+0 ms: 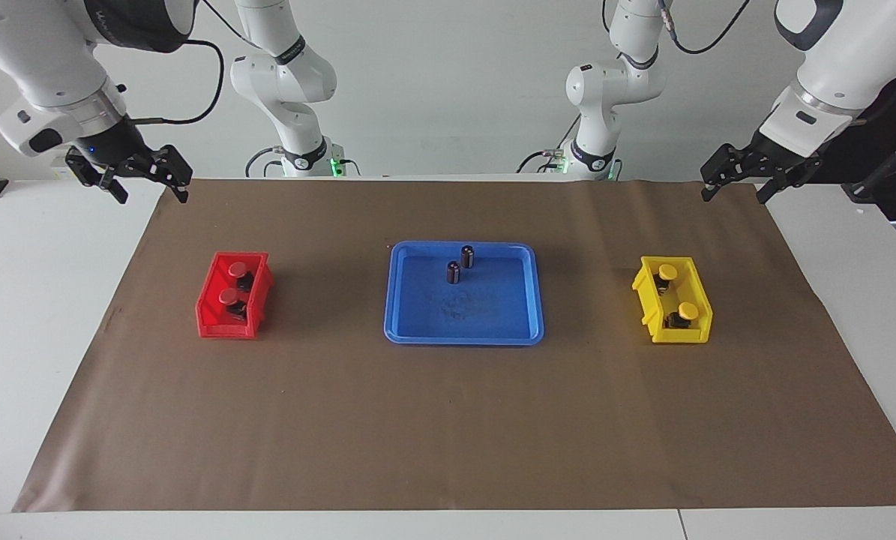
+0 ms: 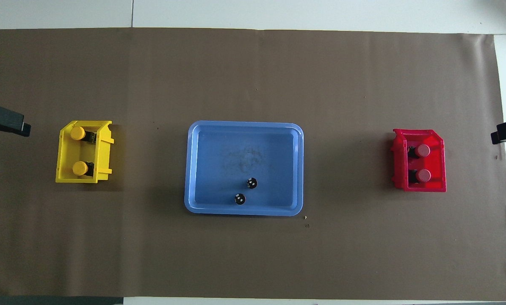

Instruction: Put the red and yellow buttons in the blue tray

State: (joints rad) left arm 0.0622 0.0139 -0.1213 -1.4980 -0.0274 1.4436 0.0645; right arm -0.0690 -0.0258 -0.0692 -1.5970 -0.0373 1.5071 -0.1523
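No button has yet been moved, so the task is judged to be at its very start. The blue tray point(image 1: 463, 334) lies at the middle of the brown paper, and it is taken as the landmark. Inside it, in the part nearest the robots, two dark cylinders point(image 1: 460, 264) stand upright, close together but apart; the rest of its floor is bare.

Toward the right arm's end of the table, well apart from the tray, a red bin point(image 1: 209, 311) is seen, and the two red buttons point(image 1: 232, 283) sit in it, one nearer the robots than the other. Toward the left arm's end, equally far from the tray, a yellow bin point(image 1: 696, 300) holds the two yellow buttons point(image 1: 678, 291) in the same arrangement.

The right gripper point(image 1: 151, 176) is held in the air near the middle of the paper's edge at its own end, clear of the red bin, with its fingers spread apart and nothing between them. The left gripper point(image 1: 735, 180) is held likewise near the middle of the edge at the other end, fingers apart and empty.

The next move is judged to be a descent into one bin. The fingers would have to be lowered between the bin walls and closed on a button's cap or base, then carried to the tray's bare floor, away from the cylinders, which could be knocked over.
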